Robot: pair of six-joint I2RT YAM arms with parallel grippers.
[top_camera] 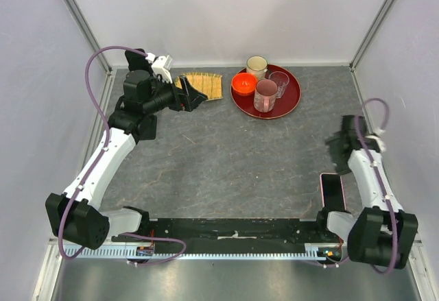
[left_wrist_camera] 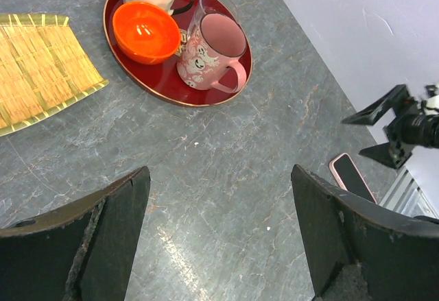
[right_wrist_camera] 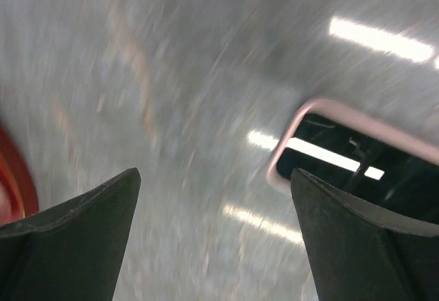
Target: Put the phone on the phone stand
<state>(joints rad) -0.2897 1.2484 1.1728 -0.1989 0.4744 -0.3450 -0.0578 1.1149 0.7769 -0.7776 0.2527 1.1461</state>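
Note:
The phone (top_camera: 333,191), black with a pink case, lies flat on the table at the near right. It also shows in the left wrist view (left_wrist_camera: 352,177) and, blurred, in the right wrist view (right_wrist_camera: 370,153). My right gripper (top_camera: 335,147) is open and empty, hovering just beyond the phone's far end; its jaws (right_wrist_camera: 216,174) stand wide apart. My left gripper (top_camera: 199,97) is open and empty at the far left by the bamboo mat; its wrist view (left_wrist_camera: 219,174) shows bare table between the jaws. The phone stand is not in view.
A red tray (top_camera: 291,99) at the back centre holds an orange bowl (top_camera: 244,82), a pink mug (top_camera: 265,96), a white cup (top_camera: 257,64) and a glass (top_camera: 279,81). A bamboo mat (top_camera: 204,85) lies left of it. White walls enclose the table.

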